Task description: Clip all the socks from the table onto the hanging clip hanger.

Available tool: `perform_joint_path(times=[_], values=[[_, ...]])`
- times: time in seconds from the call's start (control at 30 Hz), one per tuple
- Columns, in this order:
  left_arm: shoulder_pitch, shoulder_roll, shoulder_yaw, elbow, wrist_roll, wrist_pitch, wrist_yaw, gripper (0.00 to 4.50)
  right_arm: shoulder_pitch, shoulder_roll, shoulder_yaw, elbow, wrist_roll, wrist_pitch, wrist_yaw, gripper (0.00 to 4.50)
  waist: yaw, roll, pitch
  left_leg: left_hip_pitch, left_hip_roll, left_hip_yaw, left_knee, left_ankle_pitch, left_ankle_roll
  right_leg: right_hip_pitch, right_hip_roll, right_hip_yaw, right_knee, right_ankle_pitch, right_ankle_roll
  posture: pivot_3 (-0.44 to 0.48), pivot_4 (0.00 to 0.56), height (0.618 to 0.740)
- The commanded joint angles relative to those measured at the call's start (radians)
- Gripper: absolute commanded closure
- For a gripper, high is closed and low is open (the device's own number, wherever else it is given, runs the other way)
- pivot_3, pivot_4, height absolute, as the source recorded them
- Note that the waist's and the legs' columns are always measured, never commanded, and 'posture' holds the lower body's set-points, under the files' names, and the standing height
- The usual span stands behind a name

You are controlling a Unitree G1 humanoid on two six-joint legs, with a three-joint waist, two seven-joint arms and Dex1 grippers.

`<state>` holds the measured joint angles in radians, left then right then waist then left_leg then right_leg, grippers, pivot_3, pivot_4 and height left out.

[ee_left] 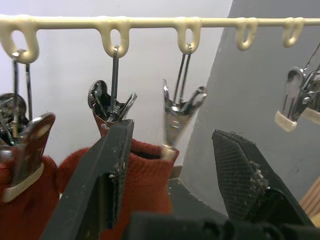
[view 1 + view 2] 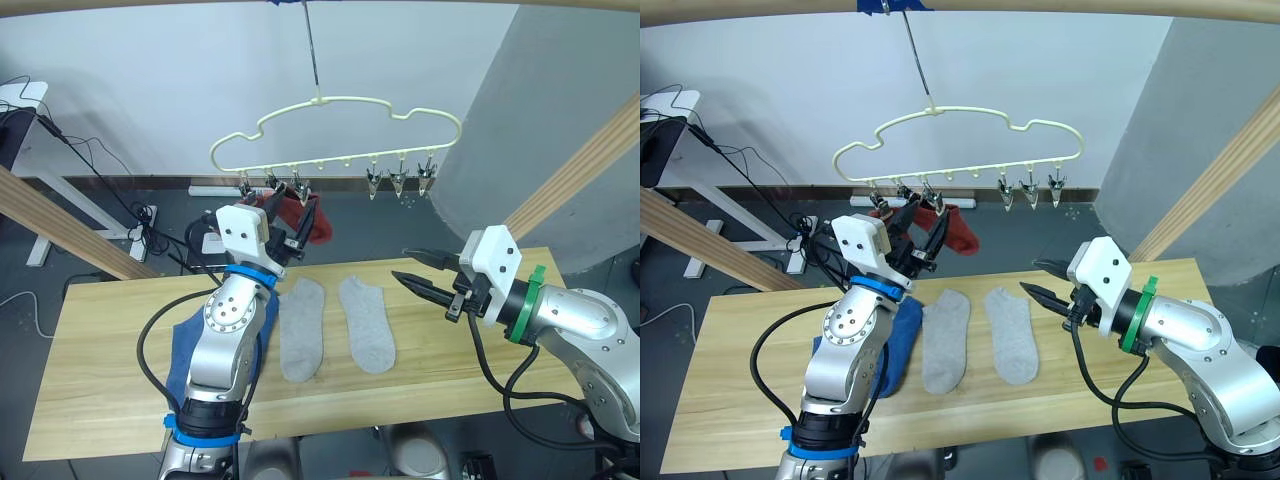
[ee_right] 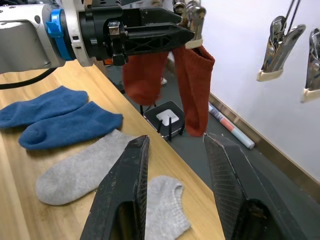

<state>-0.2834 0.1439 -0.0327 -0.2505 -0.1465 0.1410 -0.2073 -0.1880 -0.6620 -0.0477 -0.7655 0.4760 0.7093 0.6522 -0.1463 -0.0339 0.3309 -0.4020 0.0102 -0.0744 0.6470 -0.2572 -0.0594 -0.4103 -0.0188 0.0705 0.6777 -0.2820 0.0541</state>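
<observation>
Two dark red socks (image 2: 958, 229) were already clipped on the clip hanger (image 2: 940, 140); grey socks (image 2: 980, 335) and blue ones (image 3: 60, 117) lay mid-bench (image 2: 730, 400). Left hand (image 2: 920, 232) and right hand (image 2: 1045, 282) both released. They looked soft and floppy, so I'd pinch a cuff.

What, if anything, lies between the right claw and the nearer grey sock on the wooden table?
Nothing visible. The open right claw hovers beside the short light grey knit sock on the light wooden plank table, with bare tabletop between them. The other grey sock lies farther left.
</observation>
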Motion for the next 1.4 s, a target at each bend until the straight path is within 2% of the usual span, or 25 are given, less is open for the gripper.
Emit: perform_joint_path(times=[0.03,0.53,0.9,1.4], values=[[-0.015,-0.014,-0.005,-0.002,0.006,-0.036,-0.001,1.77,0.004,-0.01,-0.022,-0.035,0.014,-0.021,-0.003,2.72,0.0,0.0,0.0,0.0,0.0,0.0,0.0,0.0,0.0,0.0,0.0,0.0,0.0,0.0,0.0,-0.323,0.329,0.74],[-0.031,-0.044,-0.006,-0.023,0.032,-0.039,0.033,1.77,0.006,0.003,-0.035,-0.037,0.071,-0.014,0.001,2.72,-0.007,0.0,0.0,0.0,0.0,0.0,0.0,0.0,0.0,0.0,0.0,0.0,0.0,0.0,0.0,-0.325,0.323,0.74],[-0.063,-0.048,-0.008,-0.087,0.056,0.074,0.082,1.77,0.005,-0.016,-0.051,-0.045,0.165,0.004,-0.002,2.72,-0.011,0.0,0.0,0.0,0.0,0.0,0.0,0.0,0.0,0.0,0.0,0.0,0.0,0.0,0.0,-0.325,0.322,0.74],[-0.062,-0.057,-0.011,-0.141,0.104,0.163,0.137,1.77,-0.001,-0.038,-0.048,-0.036,0.194,0.003,-0.011,2.72,-0.02,0.0,0.0,0.0,0.0,0.0,0.0,0.0,0.0,0.0,0.0,0.0,0.0,0.0,0.0,-0.32,0.321,0.74]])
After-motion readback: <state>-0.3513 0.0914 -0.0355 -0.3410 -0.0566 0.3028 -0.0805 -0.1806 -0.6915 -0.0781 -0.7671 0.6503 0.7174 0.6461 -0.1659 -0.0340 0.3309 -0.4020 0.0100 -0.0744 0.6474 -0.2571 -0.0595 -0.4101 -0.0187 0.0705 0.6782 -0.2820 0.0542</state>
